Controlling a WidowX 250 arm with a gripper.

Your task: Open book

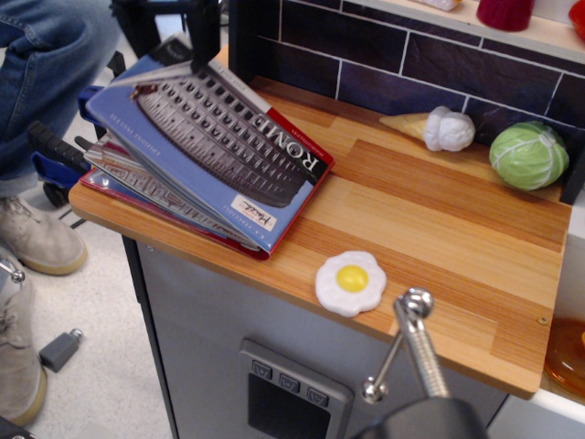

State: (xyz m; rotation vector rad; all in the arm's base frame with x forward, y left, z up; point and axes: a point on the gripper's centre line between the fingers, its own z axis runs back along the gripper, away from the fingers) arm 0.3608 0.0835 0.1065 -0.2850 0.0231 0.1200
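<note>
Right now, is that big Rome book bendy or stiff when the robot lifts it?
Probably bendy: the book's cover curves upward where the gripper raises it. Its pages fan apart, so they'd likely flop loose. It looks thin, so perhaps fairly light.

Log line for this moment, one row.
hand: on cover's far edge | book: cover lifted, tilted, pages fanning | egg: near front edge

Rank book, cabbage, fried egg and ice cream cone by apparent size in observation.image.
1. book, by far the largest.
2. cabbage.
3. fried egg and ice cream cone look about alike; the egg sits nearer the camera, so no ranking between them.
</note>
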